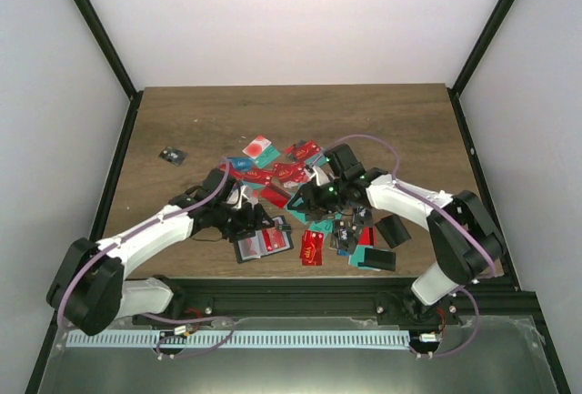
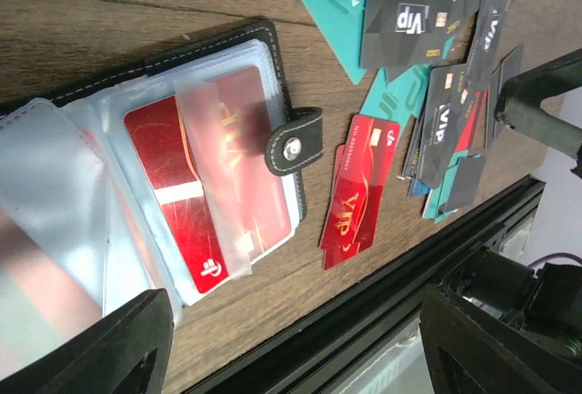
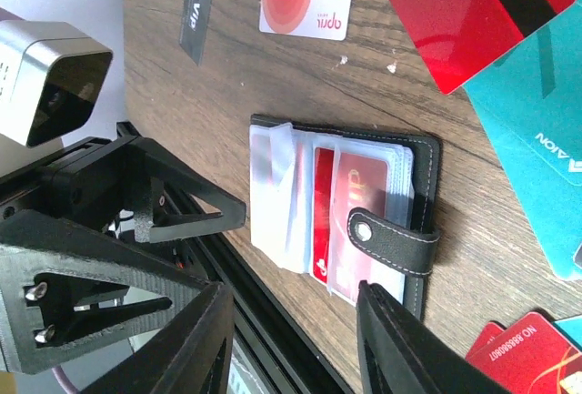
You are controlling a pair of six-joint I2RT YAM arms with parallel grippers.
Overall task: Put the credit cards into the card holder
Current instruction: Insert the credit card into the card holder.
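The card holder lies open near the table's front edge. Its clear pockets hold a red card, and its clasp tab lies across the pocket. It also shows in the right wrist view. Loose credit cards, red, teal and black, lie scattered behind and right of it. Two stacked red cards lie just right of the holder. My left gripper is open and empty, just above the holder's left part. My right gripper is open and empty over the holder's right side.
A small dark card lies alone at the far left. Black flat cases and a teal card lie at the front right. The black front rail runs close in front of the holder. My left gripper's fingers show in the right wrist view.
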